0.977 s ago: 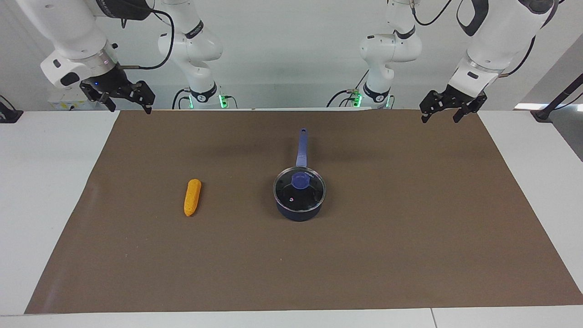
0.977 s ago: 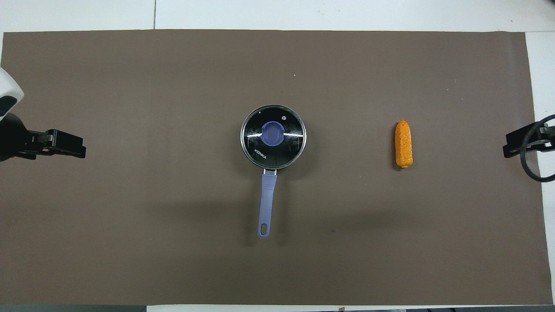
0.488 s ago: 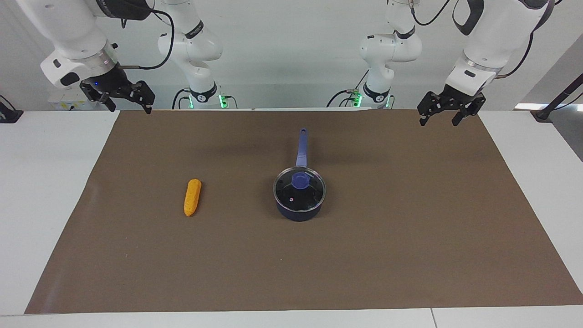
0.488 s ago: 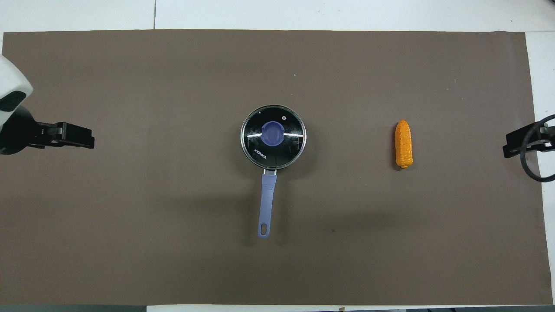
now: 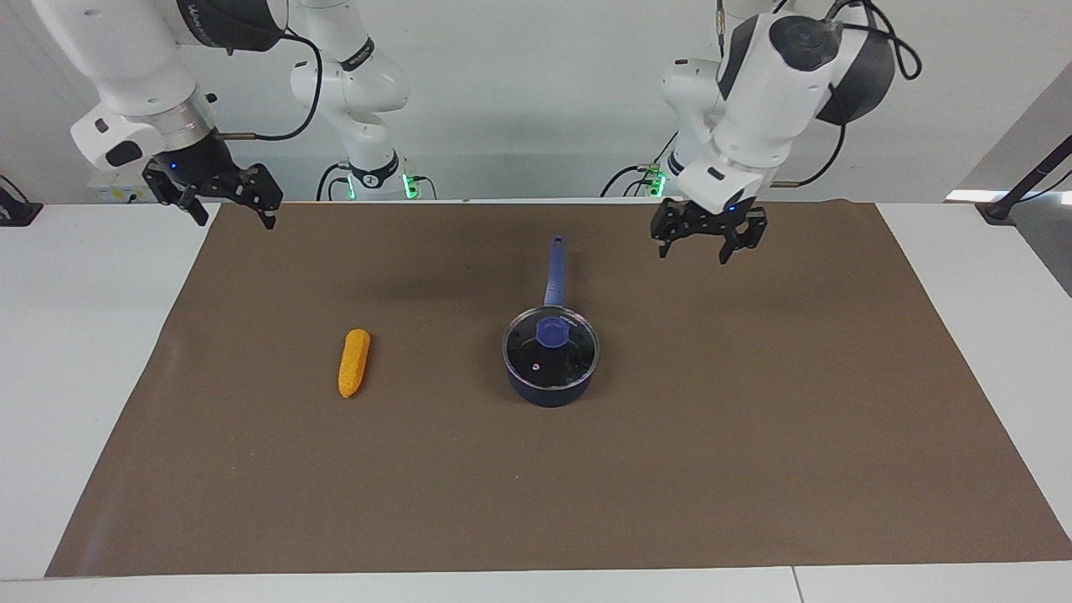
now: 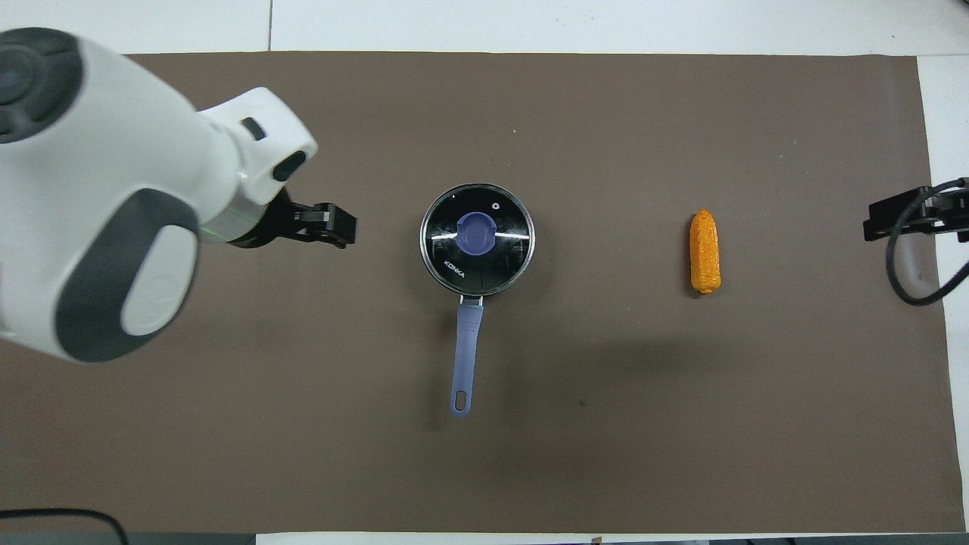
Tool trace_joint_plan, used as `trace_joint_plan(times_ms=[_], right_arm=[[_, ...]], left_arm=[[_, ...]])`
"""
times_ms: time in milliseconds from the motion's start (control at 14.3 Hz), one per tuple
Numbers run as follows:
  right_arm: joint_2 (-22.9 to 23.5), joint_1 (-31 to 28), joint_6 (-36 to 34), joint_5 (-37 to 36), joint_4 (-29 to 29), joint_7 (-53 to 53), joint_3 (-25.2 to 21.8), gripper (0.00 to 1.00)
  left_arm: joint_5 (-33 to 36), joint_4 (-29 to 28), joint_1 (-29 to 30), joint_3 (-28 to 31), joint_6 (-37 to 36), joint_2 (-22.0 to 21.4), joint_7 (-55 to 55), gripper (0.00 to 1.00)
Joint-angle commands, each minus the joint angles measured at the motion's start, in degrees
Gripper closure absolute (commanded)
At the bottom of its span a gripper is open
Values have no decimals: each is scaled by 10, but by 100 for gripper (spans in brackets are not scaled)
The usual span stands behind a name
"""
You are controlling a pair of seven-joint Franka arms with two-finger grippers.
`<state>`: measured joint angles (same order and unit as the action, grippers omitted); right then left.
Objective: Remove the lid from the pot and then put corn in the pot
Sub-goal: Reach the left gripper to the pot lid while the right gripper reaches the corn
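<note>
The navy pot (image 5: 548, 392) stands mid-mat with its blue handle (image 6: 464, 356) pointing toward the robots. The glass lid (image 5: 569, 356) with its blue knob (image 6: 476, 233) sits on the pot. The orange-yellow corn (image 5: 354, 362) lies flat on the mat toward the right arm's end, and also shows in the overhead view (image 6: 705, 251). My left gripper (image 5: 693, 254) is open and empty, up in the air over the mat beside the pot, toward the left arm's end; it also shows in the overhead view (image 6: 337, 227). My right gripper (image 5: 234, 219) is open and empty, waiting over the mat's edge.
A brown mat (image 5: 754, 435) covers most of the white table (image 5: 75, 335). Nothing else lies on the mat. The left arm's big white body (image 6: 113, 197) covers part of the mat in the overhead view.
My left arm has swung in from the mat's edge toward the pot, with its gripper lower. The right gripper has barely shifted. Pot, lid and corn have not moved.
</note>
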<state>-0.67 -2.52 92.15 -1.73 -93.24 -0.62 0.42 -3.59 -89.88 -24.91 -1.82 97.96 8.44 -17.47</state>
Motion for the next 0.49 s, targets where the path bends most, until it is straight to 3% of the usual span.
trace_joint_plan(times_ms=[0,209,419], right_arm=[[-36,-3,113,23,-123,14,5,0],[30,6,178,42,-140,16,6,0],[51,34,348,43,-254,16,5,0]], left_arm=[[-2,94,-57,9,6,103,-68,0],[-1,111,-89,9,42,144,-112,0],[-2,111,-100,9,72,168,-161,0]])
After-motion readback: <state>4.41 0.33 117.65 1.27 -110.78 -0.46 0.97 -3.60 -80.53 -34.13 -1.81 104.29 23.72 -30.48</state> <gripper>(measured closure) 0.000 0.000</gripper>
